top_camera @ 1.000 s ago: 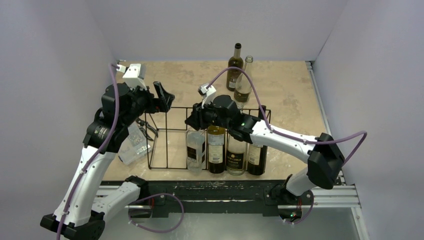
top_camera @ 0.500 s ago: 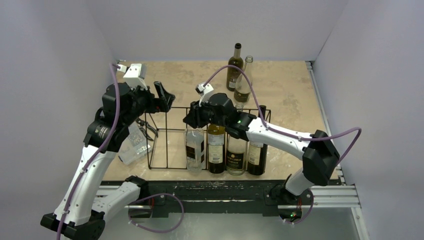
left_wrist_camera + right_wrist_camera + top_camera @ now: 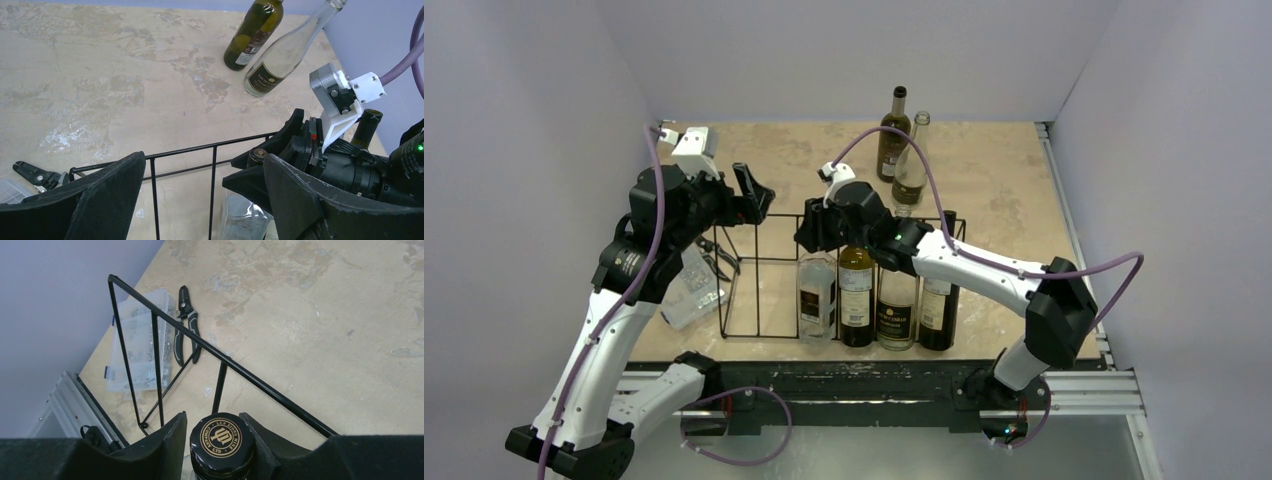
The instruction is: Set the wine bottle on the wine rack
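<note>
The wine bottle (image 3: 816, 292), clear glass with a black cap (image 3: 221, 438), stands upright in the black wire wine rack (image 3: 724, 290), left of three other bottles. My right gripper (image 3: 817, 226) sits over its neck. In the right wrist view the fingers flank the cap, with a thin gap on the left side, so the right gripper (image 3: 216, 440) stands slightly open. My left gripper (image 3: 754, 196) hovers open by the rack's left end. The rack's top wire (image 3: 180, 152) runs beyond the left gripper (image 3: 205, 161), which holds nothing.
Three labelled bottles (image 3: 856, 295) (image 3: 896, 305) (image 3: 937, 305) fill the rack's right part. Two more bottles (image 3: 893, 130) (image 3: 911, 165) stand at the back of the table. A clear plastic organiser box (image 3: 689, 290) and black pliers (image 3: 187, 330) lie left of the rack.
The right gripper's jaws have eased off the bottle cap, and the right wrist has shifted slightly back. The left arm has not moved.
</note>
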Controlling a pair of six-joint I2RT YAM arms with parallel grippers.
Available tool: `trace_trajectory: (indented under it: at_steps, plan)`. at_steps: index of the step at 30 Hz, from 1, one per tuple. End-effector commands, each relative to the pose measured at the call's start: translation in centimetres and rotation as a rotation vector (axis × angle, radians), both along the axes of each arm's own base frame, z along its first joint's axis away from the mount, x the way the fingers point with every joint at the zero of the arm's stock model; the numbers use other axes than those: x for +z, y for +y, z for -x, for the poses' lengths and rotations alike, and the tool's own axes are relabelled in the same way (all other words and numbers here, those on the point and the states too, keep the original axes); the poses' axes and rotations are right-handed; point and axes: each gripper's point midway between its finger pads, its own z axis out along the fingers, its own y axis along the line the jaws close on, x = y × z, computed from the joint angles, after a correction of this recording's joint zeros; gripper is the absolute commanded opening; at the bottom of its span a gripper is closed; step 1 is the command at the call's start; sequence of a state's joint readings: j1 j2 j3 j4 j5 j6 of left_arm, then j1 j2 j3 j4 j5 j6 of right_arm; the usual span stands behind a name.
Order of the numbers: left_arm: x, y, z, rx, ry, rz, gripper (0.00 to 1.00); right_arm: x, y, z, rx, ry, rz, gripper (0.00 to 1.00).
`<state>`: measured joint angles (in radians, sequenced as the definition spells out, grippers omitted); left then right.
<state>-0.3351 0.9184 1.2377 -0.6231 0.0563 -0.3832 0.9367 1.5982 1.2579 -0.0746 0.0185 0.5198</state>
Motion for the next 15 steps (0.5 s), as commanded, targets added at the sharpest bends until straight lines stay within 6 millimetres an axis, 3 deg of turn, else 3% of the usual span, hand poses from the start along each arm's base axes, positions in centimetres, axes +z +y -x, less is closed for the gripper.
trace_trajectory:
  at_steps: [1,15]
  plan:
    - [1.34,-0.32,0.04,-0.014,-0.039,0.019,0.88,2.78,0.27,-0.76,-0.046,-0.029,-0.035,0.48]
    - [1.33,-0.37,0.09,-0.017,-0.037,0.021,0.88,3.45,-0.36,-1.00,-0.096,-0.020,-0.009,0.61]
